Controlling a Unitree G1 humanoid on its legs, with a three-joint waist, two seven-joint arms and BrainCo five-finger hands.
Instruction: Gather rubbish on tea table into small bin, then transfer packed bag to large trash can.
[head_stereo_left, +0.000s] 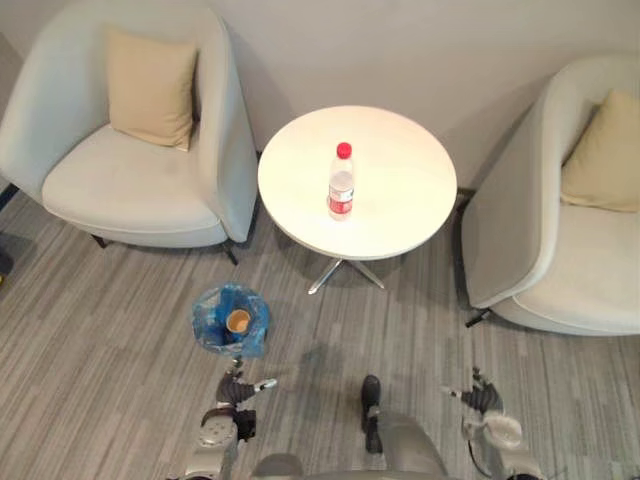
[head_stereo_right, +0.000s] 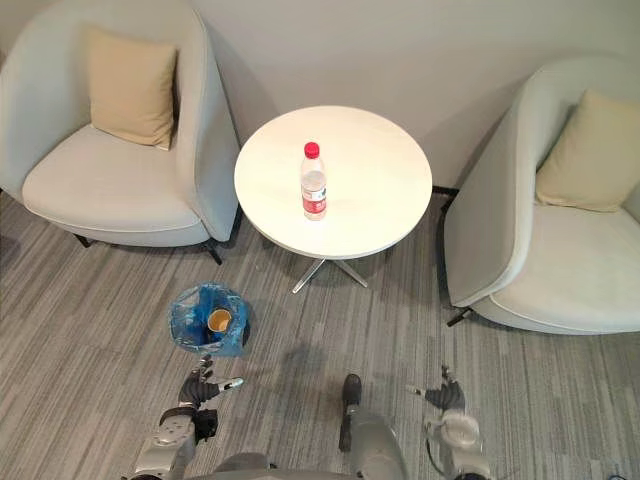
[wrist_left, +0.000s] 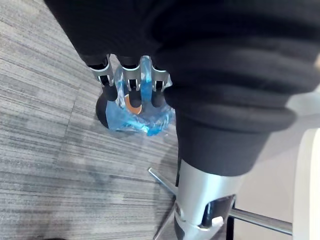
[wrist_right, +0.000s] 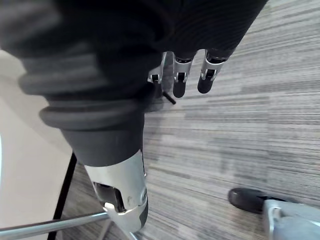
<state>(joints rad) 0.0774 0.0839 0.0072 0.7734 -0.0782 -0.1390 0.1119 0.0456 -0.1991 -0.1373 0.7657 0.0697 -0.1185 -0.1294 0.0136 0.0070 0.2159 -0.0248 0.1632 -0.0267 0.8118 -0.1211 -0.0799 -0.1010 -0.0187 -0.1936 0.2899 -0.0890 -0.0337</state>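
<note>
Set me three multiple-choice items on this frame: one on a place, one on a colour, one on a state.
1. The bottle stands: A on the table; B on the floor; C on an armchair.
2. Its cap is: A blue; B green; C red.
3. The left hand and right hand are: A shut on the bottle; B open, holding nothing; C shut on a cup.
Answers: 1 A, it stands upright near the table's middle. 2 C, the cap is red. 3 B, each hand's fingers are straight and hold nothing.
</note>
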